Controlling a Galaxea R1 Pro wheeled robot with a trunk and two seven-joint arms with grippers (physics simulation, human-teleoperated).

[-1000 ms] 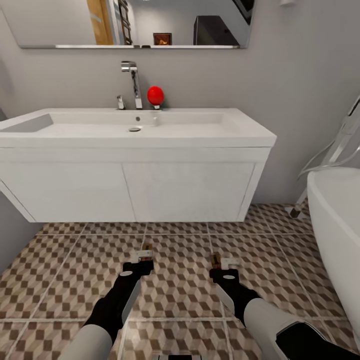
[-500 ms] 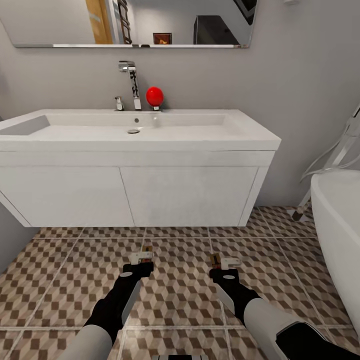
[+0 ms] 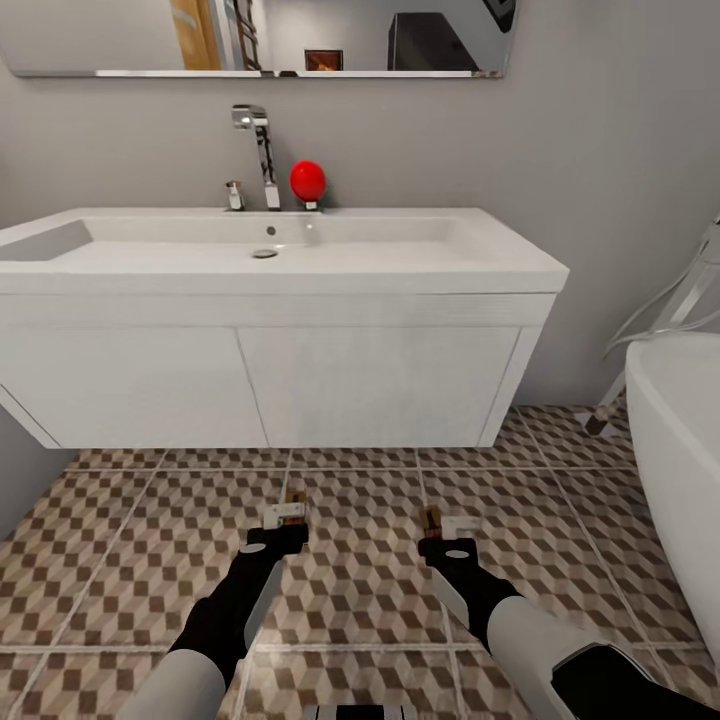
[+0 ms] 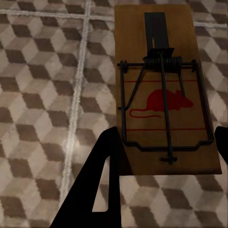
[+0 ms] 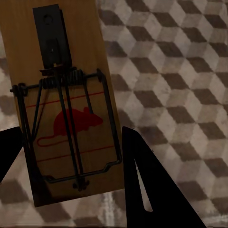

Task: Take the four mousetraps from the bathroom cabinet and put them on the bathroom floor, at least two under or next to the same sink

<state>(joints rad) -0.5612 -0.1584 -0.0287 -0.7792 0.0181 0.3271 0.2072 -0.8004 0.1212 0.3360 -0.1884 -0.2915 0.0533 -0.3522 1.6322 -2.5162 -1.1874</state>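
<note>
I hold two mousetraps above the cube-patterned bathroom floor [image 3: 360, 580], in front of the white bathroom sink [image 3: 270, 245] on its two-door vanity [image 3: 270, 385]. My left gripper [image 3: 287, 515] [image 4: 166, 137] is shut on one mousetrap [image 4: 164, 95], a brown wooden plate with a dark spring bar and a red mouse mark. My right gripper [image 3: 440, 525] [image 5: 70, 137] is shut on a second mousetrap [image 5: 61, 104] of the same look. Both traps lie flat between the fingers, with tiles below them. The cabinet and the other mousetraps are out of view.
A white bathtub [image 3: 680, 450] stands at the right, with chrome pipes behind it. A chrome tap [image 3: 262, 150] and a red ball [image 3: 308, 180] sit at the back of the basin, below a mirror [image 3: 260, 40]. A grey wall [image 3: 20, 470] closes the left.
The whole head view has shifted: the sink and vanity look slightly larger and the mirror sits higher in the picture. Both grippers keep their traps in the same pose.
</note>
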